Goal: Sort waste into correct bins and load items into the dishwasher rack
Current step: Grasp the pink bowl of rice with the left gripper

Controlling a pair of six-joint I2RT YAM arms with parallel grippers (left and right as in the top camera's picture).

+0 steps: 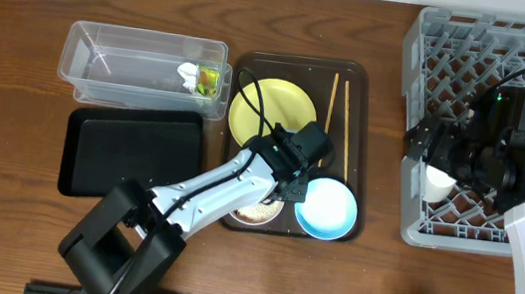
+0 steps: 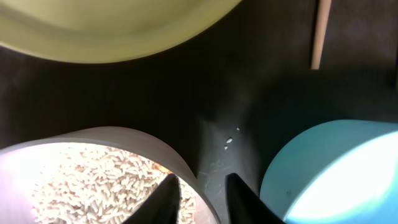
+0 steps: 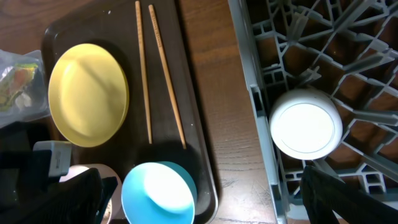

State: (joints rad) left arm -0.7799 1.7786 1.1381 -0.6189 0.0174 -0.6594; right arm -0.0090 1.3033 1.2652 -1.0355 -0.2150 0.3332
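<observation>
A pale bowl (image 1: 257,210) holding white rice (image 2: 93,180) sits on the brown serving tray next to the light blue bowl (image 1: 325,207). My left gripper (image 2: 202,186) straddles the rice bowl's rim (image 2: 124,134), one finger inside and one outside, closing on it. The yellow plate (image 1: 272,108) and the chopsticks (image 1: 337,116) lie on the same tray. The white bowl (image 3: 306,124) rests in the grey dishwasher rack (image 1: 514,58) at its left edge. My right gripper (image 3: 202,186) hovers wide open and empty over that edge.
The clear tub (image 1: 122,65) at the back left holds the green-and-orange wrapper (image 1: 211,78) and the white scrap (image 1: 188,76). The black tray (image 1: 131,151) lies in front of it. The brown serving tray's rim (image 1: 358,149) stands between the arms.
</observation>
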